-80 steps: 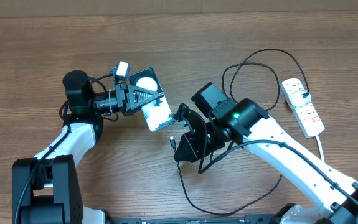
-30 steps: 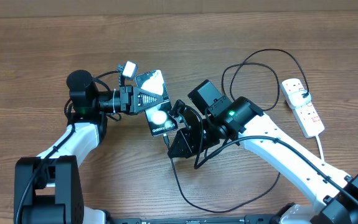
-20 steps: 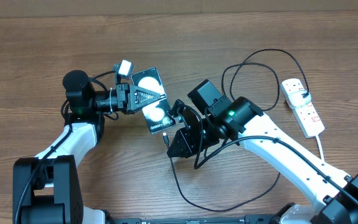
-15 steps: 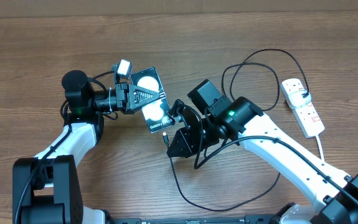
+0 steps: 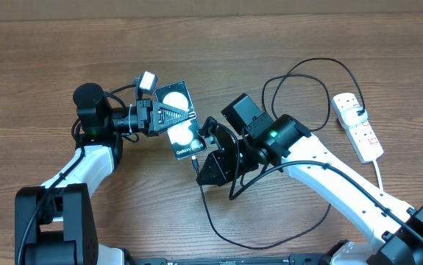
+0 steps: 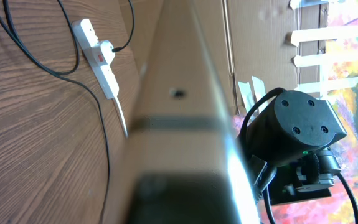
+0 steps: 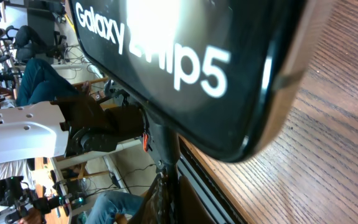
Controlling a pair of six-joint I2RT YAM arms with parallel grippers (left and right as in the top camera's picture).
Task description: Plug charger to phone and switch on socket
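A Galaxy Z Flip5 phone [image 7: 166,68] fills the upper frame, its glossy black face tilted, with white lettering [image 7: 160,53] running aslant across it and bright glare at the top. Its rounded corner hangs over the wooden table [image 7: 328,162]. Behind it at left are a white robot arm segment [image 7: 23,134] and a cluttered room. A dark blurred shape [image 7: 160,193] low in the frame is too unclear to identify.
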